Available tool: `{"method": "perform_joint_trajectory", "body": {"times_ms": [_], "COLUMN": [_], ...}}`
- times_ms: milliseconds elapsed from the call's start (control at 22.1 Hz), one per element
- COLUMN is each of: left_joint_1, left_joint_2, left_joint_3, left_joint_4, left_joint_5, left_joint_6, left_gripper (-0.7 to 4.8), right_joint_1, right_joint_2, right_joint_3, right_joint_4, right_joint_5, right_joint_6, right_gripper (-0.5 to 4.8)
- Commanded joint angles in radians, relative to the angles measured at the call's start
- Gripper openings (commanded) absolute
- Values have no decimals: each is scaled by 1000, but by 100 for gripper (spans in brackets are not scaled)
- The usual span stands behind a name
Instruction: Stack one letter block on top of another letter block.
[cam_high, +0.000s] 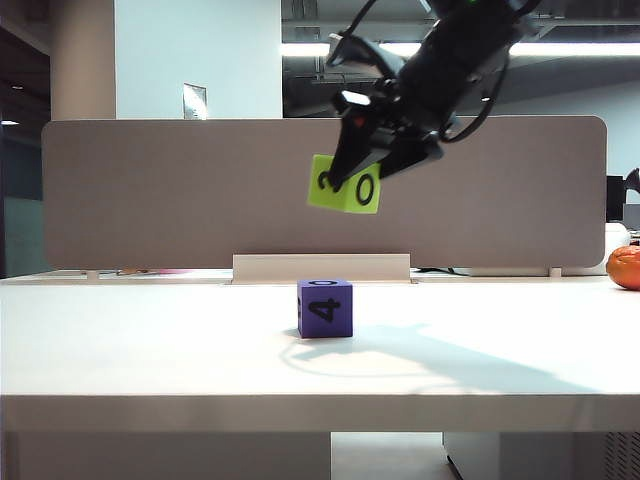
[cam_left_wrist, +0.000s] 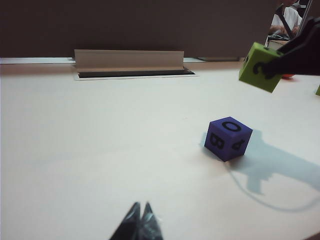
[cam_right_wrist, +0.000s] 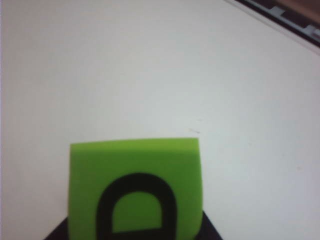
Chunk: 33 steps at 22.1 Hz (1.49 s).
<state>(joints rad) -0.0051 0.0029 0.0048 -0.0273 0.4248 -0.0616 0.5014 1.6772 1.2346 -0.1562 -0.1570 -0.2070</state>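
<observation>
The purple block (cam_high: 325, 308) is set on the table (cam_high: 150, 340), near the middle, in front of a low tray (cam_high: 321, 267) that lies along the foot of the back panel (cam_high: 150, 190). The green block (cam_high: 345, 186) is held tilted in the air by the right gripper (cam_high: 352, 168), above the purple block, slightly to its right and well apart from it. The left gripper (cam_left_wrist: 140, 220), its fingertips together, is held well above table height, to the left of and in front of the purple block. A round fruit (cam_high: 625, 267) lies at the far right table edge.
</observation>
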Motion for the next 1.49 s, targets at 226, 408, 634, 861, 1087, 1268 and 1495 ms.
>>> {"method": "perform_joint_trajectory", "body": {"times_ms": [226, 408, 634, 861, 1087, 1268, 1495], "left_joint_1": [-1, -1, -1, -1, -1, -1, -1], "left_joint_2": [1, 1, 1, 1, 1, 1, 1], "left_joint_3": [5, 5, 5, 5, 5, 5, 5], "left_joint_4": [5, 5, 5, 5, 5, 5, 5], "left_joint_5": [6, 6, 6, 6, 6, 6, 6], "left_joint_6": [-2, -2, -2, -2, -2, -2, -2], "left_gripper": [-6, -6, -6, -6, -6, -6, -6], "right_joint_1": [35, 33, 34, 34, 34, 34, 35], "right_joint_2": [111, 144, 174, 183, 180, 180, 176], "right_joint_3": [73, 72, 72, 72, 79, 122, 203], "right_joint_4": [-35, -51, -54, -49, -15, -49, -114], "right_joint_5": [-2, 3, 6, 9, 9, 2, -2], "right_joint_6": [1, 1, 1, 1, 1, 1, 1], "right_gripper": [210, 210, 219, 319, 366, 415, 432]}}
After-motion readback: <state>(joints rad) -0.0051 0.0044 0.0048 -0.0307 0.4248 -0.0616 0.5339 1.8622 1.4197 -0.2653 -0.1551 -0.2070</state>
